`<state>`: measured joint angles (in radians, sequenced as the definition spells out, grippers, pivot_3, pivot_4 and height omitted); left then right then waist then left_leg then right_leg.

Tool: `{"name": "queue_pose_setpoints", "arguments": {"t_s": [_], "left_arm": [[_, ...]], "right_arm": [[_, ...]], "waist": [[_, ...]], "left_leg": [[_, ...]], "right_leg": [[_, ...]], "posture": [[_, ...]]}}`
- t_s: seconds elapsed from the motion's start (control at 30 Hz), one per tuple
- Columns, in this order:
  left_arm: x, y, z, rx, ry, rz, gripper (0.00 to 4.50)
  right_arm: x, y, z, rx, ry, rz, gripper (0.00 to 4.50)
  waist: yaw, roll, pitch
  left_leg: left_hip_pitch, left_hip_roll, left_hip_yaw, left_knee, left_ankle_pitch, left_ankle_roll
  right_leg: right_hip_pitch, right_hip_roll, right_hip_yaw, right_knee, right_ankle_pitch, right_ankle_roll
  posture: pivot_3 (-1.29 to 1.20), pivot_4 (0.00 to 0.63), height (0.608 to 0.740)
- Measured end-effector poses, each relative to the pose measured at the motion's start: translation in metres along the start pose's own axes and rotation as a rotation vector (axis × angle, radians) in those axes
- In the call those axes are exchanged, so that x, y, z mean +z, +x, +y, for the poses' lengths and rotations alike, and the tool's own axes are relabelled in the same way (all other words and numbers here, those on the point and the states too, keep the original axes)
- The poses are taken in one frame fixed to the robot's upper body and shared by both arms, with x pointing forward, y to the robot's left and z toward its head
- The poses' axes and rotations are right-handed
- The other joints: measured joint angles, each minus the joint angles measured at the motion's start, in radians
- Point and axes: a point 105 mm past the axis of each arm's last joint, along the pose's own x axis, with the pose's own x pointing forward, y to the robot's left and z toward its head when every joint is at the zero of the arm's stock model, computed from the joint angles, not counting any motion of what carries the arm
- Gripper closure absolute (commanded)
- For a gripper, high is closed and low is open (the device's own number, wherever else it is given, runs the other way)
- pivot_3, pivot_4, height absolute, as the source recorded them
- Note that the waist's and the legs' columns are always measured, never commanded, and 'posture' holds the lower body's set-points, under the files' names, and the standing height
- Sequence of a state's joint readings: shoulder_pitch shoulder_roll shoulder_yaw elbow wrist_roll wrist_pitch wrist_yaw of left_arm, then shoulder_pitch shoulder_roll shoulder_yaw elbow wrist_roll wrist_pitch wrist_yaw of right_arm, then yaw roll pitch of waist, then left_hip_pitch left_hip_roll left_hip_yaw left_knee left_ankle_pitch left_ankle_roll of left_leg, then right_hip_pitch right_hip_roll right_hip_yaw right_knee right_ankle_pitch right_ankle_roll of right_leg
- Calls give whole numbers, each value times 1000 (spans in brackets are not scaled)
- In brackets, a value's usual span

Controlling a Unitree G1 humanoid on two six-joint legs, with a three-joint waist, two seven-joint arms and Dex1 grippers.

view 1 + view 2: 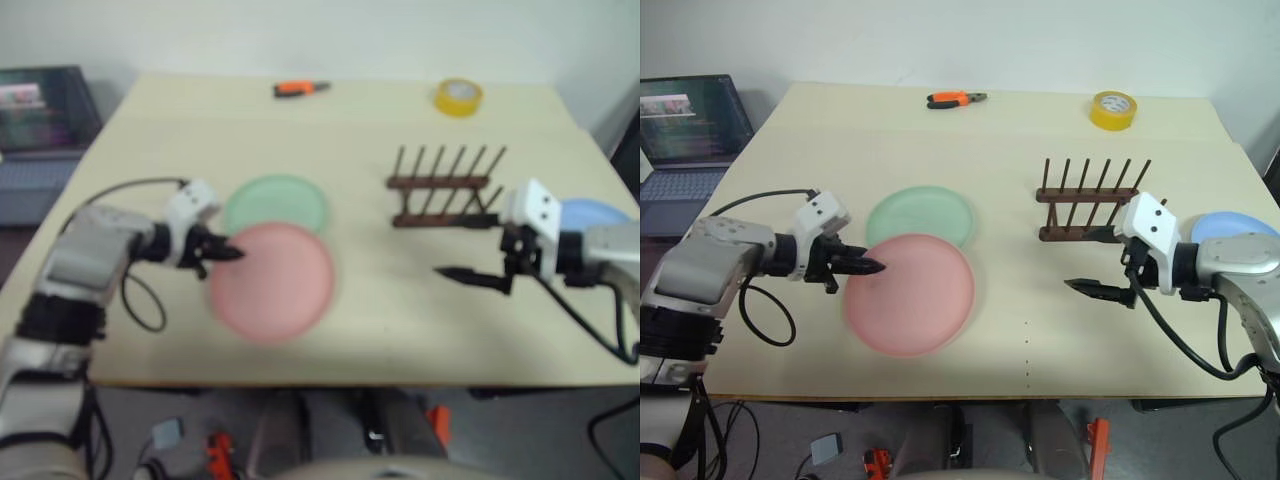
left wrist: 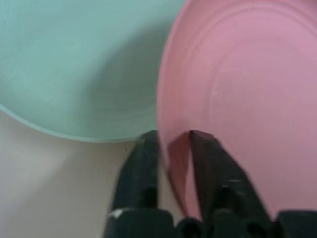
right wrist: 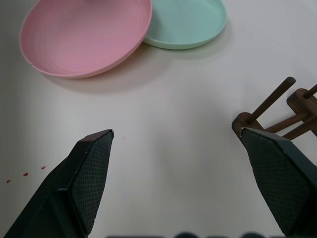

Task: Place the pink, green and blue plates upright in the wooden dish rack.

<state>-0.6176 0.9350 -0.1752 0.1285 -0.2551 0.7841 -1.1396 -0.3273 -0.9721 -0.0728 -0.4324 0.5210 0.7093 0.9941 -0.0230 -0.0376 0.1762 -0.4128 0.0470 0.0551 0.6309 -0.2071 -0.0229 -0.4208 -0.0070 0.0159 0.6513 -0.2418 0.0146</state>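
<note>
The pink plate lies at the front left of the table, its far edge over the rim of the green plate. My left gripper is closing on the pink plate's left rim, one finger on each side of it. The wooden dish rack stands right of centre with no plates between its pegs. Partly hidden behind my right arm, the blue plate lies flat to the right of the rack. My right gripper is open and holds nothing, hovering just in front of the rack.
A yellow tape roll and orange-handled pliers lie near the table's far edge. A laptop sits off the table to the left. Bare tabletop lies between the pink plate and the rack.
</note>
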Motion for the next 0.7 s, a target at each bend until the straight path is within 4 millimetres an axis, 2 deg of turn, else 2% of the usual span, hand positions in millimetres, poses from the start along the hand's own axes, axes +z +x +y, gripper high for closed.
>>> {"name": "queue_pose_setpoints", "arguments": {"t_s": [0.53,0.6,0.7], "left_arm": [[13,-9,0,-13,-22,-81,4466],[26,-13,2,-6,-31,-147,4466],[66,-24,6,23,-16,-325,4466]], "right_arm": [[2,2,3,21,8,-22,0],[7,3,4,31,5,-46,0],[21,6,8,55,-28,-91,0]], "waist": [[-3,0,0],[-3,0,0],[-3,0,0]], "left_leg": [[4,0,1,4,0,0],[4,0,0,5,0,0],[2,0,-1,9,0,0]], "right_leg": [[0,0,1,9,-1,-2],[0,0,0,11,-1,-2],[0,1,0,12,-1,-1]], "posture": [[0,150,740],[0,150,740],[0,150,740]]}}
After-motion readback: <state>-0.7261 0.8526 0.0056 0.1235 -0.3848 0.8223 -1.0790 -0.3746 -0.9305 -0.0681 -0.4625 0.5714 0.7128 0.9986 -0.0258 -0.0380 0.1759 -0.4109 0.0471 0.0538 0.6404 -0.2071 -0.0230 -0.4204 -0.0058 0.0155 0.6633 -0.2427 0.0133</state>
